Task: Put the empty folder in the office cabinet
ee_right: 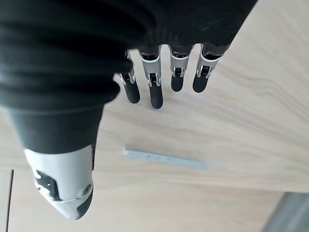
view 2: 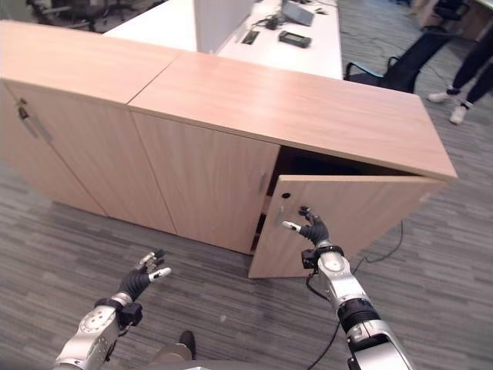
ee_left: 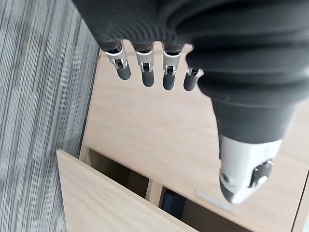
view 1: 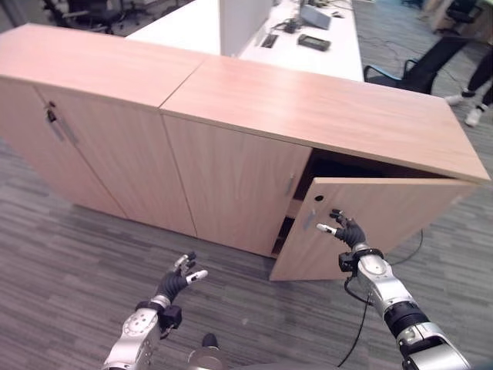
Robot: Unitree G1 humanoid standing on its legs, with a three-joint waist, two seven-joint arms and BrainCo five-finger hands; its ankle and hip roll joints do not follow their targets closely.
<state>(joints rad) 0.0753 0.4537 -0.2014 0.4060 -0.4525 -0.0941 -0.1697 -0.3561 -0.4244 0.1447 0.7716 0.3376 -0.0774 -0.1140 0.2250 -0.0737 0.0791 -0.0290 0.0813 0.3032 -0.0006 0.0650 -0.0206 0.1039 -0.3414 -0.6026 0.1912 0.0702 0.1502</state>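
On grey carpet (view 1: 69, 262), the office cabinet (view 1: 308, 108) is seen with its right door (view 1: 370, 223) ajar, right hand (view 1: 348, 230) open-fingered by the handle (ee_right: 164, 158), left hand (view 1: 179, 279) relaxed, apart.

White desk (view 1: 231, 31), black office chair (view 1: 389, 75), person's legs (view 1: 479, 85), grey carpet (view 1: 69, 262)

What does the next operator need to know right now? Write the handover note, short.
Left hand: open, holding nothing, low over the carpet in front of the cabinet.
Right hand: open, fingers straight, at the front face of the open door, near its handle.
Office cabinet: rightmost door swung partly open, dark interior visible behind it.
Done: door open.
Left: close the door.
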